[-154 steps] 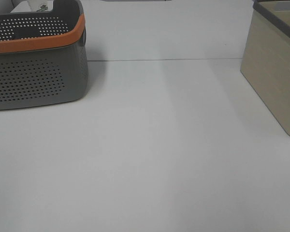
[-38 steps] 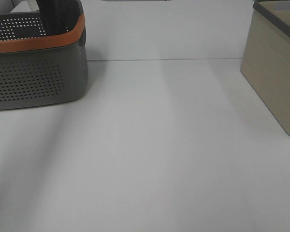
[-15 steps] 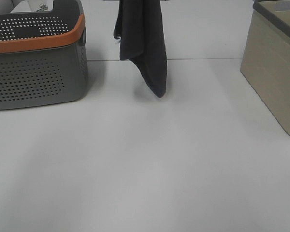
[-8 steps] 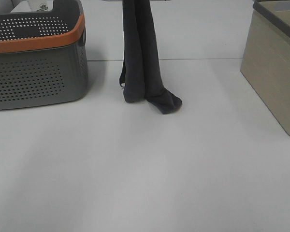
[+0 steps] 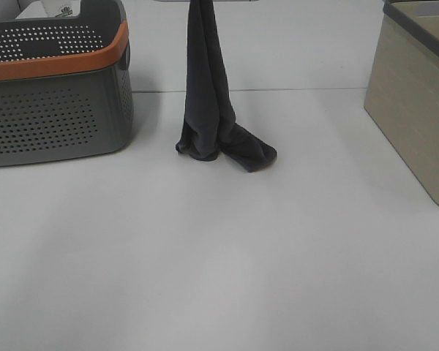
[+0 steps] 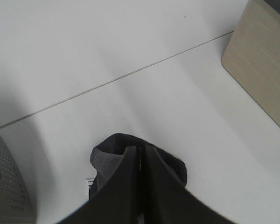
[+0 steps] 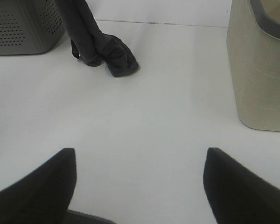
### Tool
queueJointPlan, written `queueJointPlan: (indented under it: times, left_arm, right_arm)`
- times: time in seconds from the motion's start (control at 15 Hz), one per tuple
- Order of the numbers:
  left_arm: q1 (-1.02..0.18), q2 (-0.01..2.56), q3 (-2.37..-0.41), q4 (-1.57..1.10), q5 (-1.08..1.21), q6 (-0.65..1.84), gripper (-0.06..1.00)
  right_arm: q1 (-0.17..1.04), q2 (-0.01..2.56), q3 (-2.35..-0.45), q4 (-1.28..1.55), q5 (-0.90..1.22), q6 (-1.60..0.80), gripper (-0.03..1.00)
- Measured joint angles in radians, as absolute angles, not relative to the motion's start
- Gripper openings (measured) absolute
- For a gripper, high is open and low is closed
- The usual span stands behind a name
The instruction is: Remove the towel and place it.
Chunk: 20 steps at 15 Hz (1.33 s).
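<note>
Charcoal towel [image 5: 208, 95] approx. vert., btm crumpled

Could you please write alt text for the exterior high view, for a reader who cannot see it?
A dark grey towel hangs down from above the frame, its lower end crumpled on the white table. A grey perforated basket with an orange rim stands to its left, and a beige bin sits at the right edge.

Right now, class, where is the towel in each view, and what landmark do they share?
Exterior high: the towel hangs centre, foot bunched on the table.
Left wrist: pinched in the left tool.
Right wrist: beyond the right tool, beside the basket.
Shared landmark: the beige bin.
</note>
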<state>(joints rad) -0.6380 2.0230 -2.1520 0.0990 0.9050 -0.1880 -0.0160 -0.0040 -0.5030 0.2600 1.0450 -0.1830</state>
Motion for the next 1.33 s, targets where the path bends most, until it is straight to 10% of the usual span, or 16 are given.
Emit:
queueJointPlan:
  times: [1.33]
  left_arm:
    - [-0.709, 1.755, -1.664, -0.064, 0.659, -0.01, 0.0]
  right_arm:
    - [-0.016, 0.026, -0.503, 0.374, 1.047, -0.308, 0.74]
